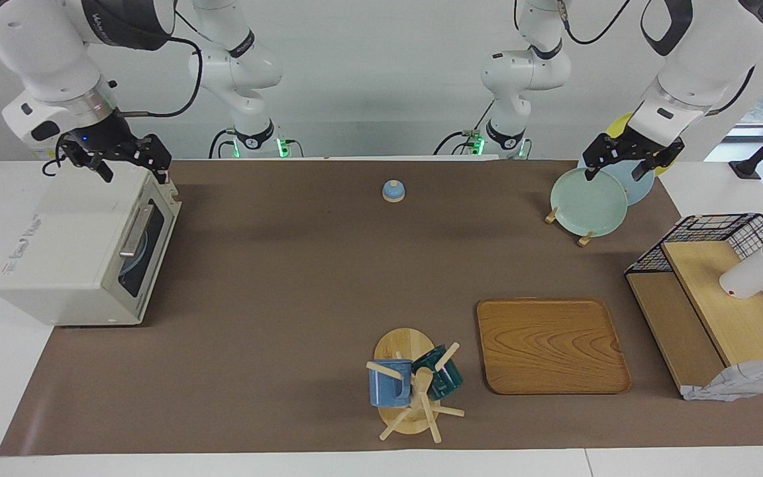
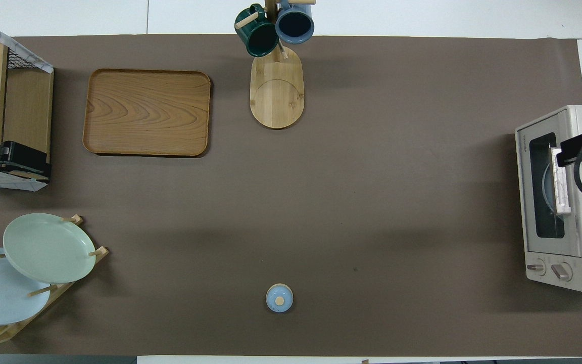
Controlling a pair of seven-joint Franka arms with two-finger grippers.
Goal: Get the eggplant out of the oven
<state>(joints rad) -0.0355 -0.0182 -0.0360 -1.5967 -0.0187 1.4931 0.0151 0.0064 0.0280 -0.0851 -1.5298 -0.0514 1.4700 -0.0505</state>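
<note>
The oven [image 1: 83, 252] is sitting at the right arm's end of the table — a boxy off-white metal case with a dark glass door, a metal bar handle and two knobs on its front. Its door is standing shut, and through the glass only a pale curved shape is showing; the eggplant cannot be made out. The right gripper [image 1: 131, 169] is hanging over the oven's top, at the edge above the door, its black fingers spread apart and holding nothing. The left gripper [image 1: 615, 171] is waiting well apart from the oven, over a wooden rack of smooth round plates [image 1: 588, 202], its fingers parted and empty too. In front of the oven the brown mat [image 1: 289, 278] is lying flat and bare. Well away from the oven toward the left arm's end are lying a small blue lid [image 1: 393, 191], a wooden mug stand [image 1: 408, 381] carrying two mugs, and a wood-grain tray [image 1: 552, 344] with rounded corners — beside a wire-and-wood shelf [image 1: 719, 291].
</note>
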